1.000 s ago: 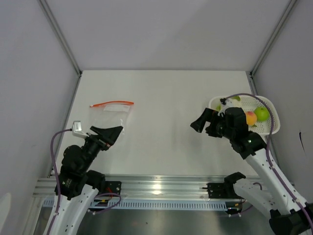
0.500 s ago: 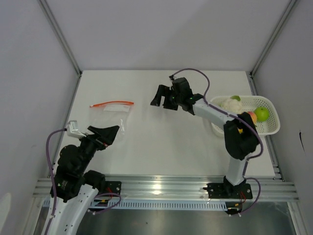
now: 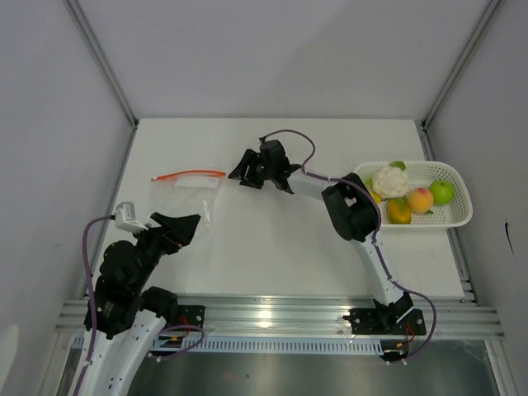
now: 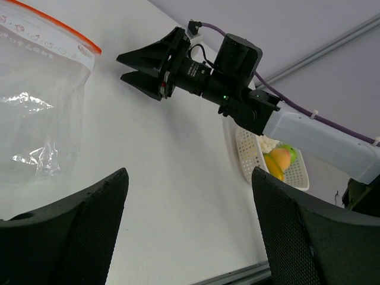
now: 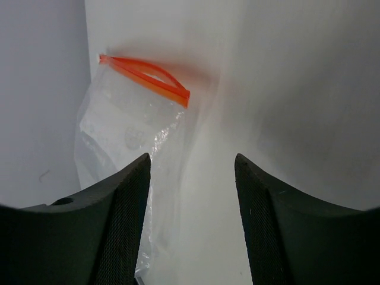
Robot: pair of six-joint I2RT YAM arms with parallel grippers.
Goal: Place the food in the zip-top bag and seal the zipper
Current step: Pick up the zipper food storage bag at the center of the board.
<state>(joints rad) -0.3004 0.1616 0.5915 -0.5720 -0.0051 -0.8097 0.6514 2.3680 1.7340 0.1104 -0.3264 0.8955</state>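
Observation:
The zip-top bag lies flat and empty at the table's left, its orange-red zipper along the far edge. It also shows in the left wrist view and the right wrist view, where the zipper bows slightly apart. My right gripper is open and empty, just right of the zipper's end, pointing at it. My left gripper is open and empty, just near of the bag. The food sits in the basket: cauliflower, peach, green apple, an orange fruit.
The white mesh basket stands at the right edge of the table. The right arm stretches low across the table's middle from the basket side to the bag. Grey walls close in the left, far and right sides.
The right arm has swung from beside the basket far to the left and now points at the bag's zipper end. The left arm has barely moved. The bag has not moved.

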